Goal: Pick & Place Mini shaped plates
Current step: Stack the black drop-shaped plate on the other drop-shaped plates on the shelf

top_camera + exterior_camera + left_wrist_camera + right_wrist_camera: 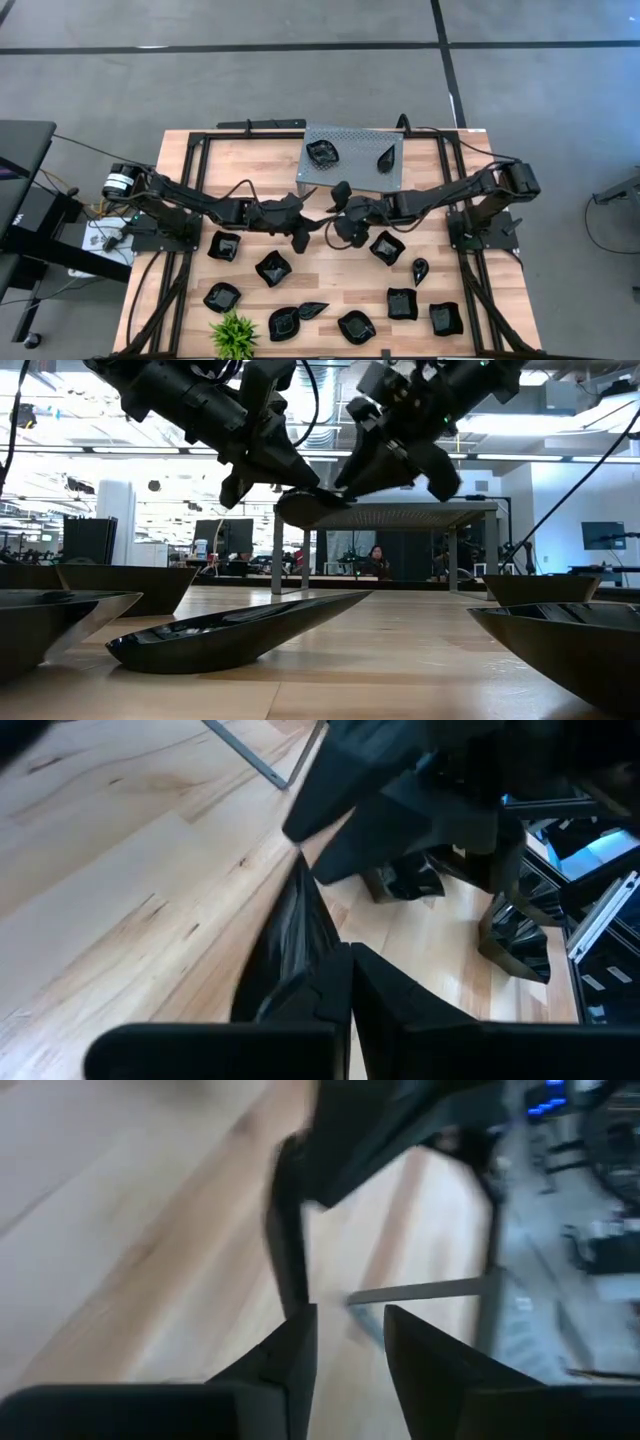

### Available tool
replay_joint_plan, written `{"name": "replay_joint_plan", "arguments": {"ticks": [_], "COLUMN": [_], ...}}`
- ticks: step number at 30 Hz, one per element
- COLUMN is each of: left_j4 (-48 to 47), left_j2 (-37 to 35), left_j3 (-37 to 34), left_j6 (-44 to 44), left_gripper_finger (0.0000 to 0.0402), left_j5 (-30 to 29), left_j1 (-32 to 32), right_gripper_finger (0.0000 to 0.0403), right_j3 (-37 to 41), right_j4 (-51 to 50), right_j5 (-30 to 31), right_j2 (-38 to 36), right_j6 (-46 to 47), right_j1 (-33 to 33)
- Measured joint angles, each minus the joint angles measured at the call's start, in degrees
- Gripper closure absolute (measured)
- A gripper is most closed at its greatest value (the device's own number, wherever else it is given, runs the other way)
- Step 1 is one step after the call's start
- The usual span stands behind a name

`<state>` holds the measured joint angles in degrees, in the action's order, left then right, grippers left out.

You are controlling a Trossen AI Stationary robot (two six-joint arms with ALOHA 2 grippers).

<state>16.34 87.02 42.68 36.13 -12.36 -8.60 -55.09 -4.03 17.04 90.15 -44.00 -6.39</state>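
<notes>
Held plate: one glossy black mini plate point(312, 506) hangs in the air above the middle of the table, between my two grippers, in front of the shelf. In the low view it sits roughly level, well clear of the wood.
Left gripper: my left gripper point(345, 982) is clenched on one edge of that plate — the fingers meet over its thin rim, and the plate runs away from them edge-on.
Right gripper: my right gripper point(348, 1335) is at the plate's other end, its jaws parted with a gap between the fingers. One finger point(290, 1350) lies against the plate's edge; I cannot tell whether it grips.
Arms: both reach in from opposite sides and meet near the table's centre, left gripper point(298, 232) and right gripper point(338, 222) just beside each other.
Plates on shelf: two black plates lie on the grey perforated shelf point(355, 172) at the far edge — one wavy point(321, 152), one teardrop point(386, 158).
Other plates: the rest are spread on the wooden table point(180, 165) on the near side, mostly apart from each other, among them a leaf-shaped one point(312, 309).
Plant: a small green plant point(234, 334) stands at the near edge.
</notes>
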Motion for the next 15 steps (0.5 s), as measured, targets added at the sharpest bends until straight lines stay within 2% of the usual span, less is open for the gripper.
{"name": "replay_joint_plan", "arguments": {"ticks": [8,15], "left_j4": [-0.02,-0.87], "left_j2": [0.00,0.02], "left_j3": [0.00,-0.01], "left_j6": [-0.07,-0.38], "left_gripper_finger": [0.0394,0.0396], "left_j5": [0.02,0.02], "left_j1": [0.15,0.06], "right_gripper_finger": [0.0290,0.0290], "right_j3": [0.04,-1.05], "right_j4": [1.04,0.55], "right_j5": [-0.53,-1.90], "right_j2": [-0.50,-1.01], "right_j6": [1.39,10.82], "right_j1": [-0.88,-1.10]}}
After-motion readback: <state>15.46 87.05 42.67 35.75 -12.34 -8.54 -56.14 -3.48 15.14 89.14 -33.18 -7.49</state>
